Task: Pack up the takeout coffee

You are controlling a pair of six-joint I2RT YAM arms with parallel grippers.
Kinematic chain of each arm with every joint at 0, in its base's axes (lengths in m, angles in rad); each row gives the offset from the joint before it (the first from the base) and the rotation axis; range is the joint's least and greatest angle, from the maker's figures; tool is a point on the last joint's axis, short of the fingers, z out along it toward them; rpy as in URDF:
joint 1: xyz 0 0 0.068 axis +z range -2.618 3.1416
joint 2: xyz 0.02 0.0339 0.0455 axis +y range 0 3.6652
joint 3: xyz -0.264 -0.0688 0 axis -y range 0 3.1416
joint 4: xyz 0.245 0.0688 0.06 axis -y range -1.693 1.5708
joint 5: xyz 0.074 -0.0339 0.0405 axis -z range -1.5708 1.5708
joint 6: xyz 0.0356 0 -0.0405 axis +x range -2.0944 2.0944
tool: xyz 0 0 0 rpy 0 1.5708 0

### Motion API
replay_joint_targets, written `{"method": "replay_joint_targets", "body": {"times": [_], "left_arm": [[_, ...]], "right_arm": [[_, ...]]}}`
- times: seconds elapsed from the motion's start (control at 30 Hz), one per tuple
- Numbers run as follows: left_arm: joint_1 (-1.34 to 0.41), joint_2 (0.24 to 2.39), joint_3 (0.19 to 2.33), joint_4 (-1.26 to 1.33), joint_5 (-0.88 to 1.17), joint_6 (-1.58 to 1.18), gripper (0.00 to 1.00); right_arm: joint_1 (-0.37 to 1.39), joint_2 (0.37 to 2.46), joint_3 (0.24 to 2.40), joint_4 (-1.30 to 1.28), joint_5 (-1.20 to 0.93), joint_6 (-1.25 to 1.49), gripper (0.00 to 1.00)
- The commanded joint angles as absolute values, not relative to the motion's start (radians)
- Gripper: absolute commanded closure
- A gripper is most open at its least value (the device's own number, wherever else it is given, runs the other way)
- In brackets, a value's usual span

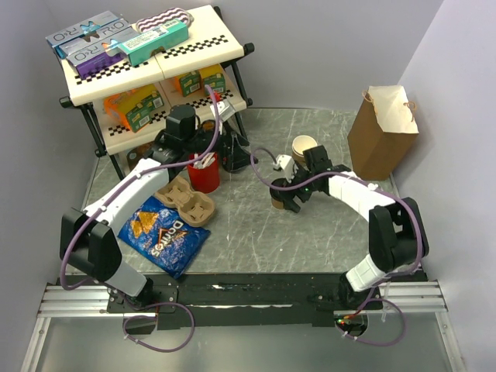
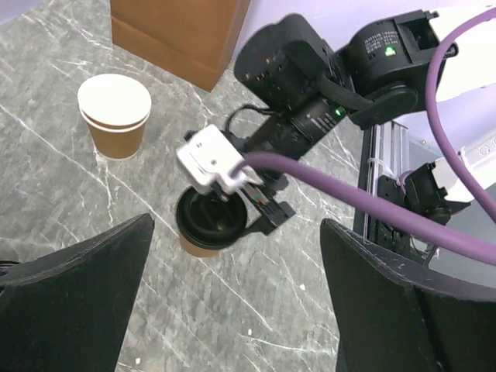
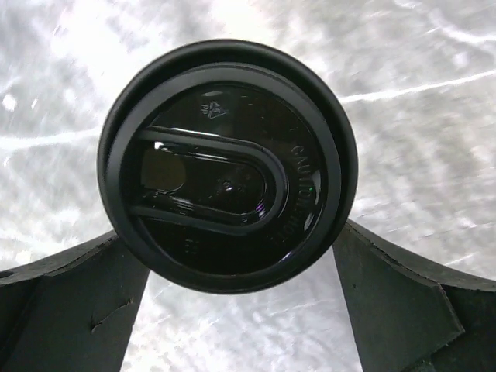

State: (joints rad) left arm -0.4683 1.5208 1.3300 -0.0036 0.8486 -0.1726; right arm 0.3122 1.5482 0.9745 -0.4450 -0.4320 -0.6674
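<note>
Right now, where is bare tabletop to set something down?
Free: near middle, between the blue foil chip bag and the right arm; far strip between the checkered shelf and brown paper bag. Crowded: around the red cup and cardboard cup carrier.

Top: overhead, whole table [image 1: 256,232]. Right wrist: down, close on takeout coffee [image 3: 229,167] (left wrist shares, farther).

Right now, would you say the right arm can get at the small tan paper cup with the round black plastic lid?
Probably yes: the right end effector hangs open over the lidded tan paper cup, its fingers flanking the black lid with nothing between.
</note>
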Motion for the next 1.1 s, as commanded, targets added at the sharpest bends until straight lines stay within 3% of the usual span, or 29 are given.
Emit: {"method": "replay_joint_targets", "body": {"times": [0.0,0.87,1.07], "left_arm": [[-0.454,1.471,1.318,0.026,0.847,-0.178,0.05],[-0.365,1.404,1.376,-0.201,0.778,-0.012,0.04],[-0.338,1.371,1.376,-0.290,0.747,0.095,0.03]], "right_arm": [[0.325,1.604,1.072,-0.370,-0.403,-0.574,0.00],[0.342,2.025,1.518,-0.360,-0.278,-0.506,0.02],[0.342,2.049,1.526,-0.351,-0.253,-0.531,0.02]]}}
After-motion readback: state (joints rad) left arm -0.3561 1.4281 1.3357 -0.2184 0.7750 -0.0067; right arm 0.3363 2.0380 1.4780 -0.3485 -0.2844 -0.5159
